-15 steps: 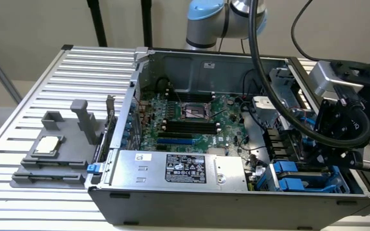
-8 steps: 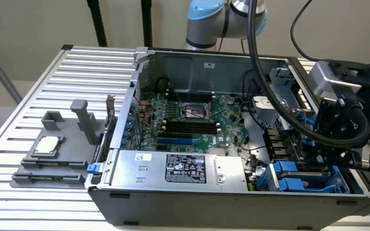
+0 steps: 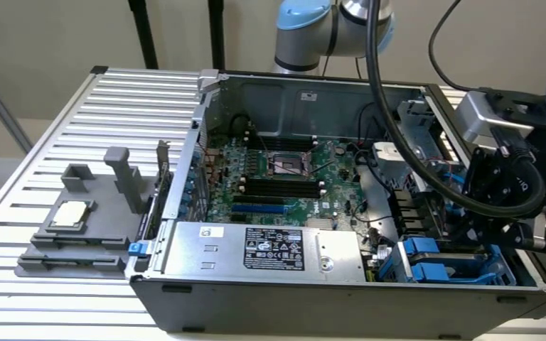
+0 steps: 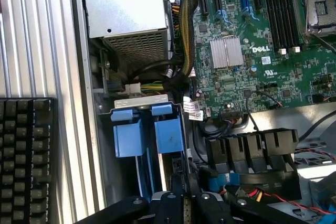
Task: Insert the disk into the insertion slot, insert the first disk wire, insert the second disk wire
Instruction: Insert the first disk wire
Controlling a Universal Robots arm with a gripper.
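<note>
Slatted table (image 3: 65,128) holds open PC case (image 3: 349,309). Inside: green board (image 3: 283,188), silver power box (image 3: 207,249), blue insertion slot (image 3: 426,260) in corner next to box. Grey tray (image 3: 74,245) w/ chip (image 3: 69,214) beside case. Gripper (image 4: 185,192) over slot, fingers closed; can't tell if holding anything.

"DELL" in white on the motherboard (image 4: 294,77) (beside the heatsink (image 4: 227,52))

The computer case (image 3: 349,302) stands on the slatted table (image 3: 111,92); inside, the power-supply box (image 3: 254,249) lies along the near wall, the motherboard (image 3: 283,177) behind it, the insertion slot (image 3: 434,261) just beside the box on the exterior view's right; a fixture (image 3: 83,241) bearing a processor chip (image 3: 69,213) sits outside, on the exterior view's left.
</note>
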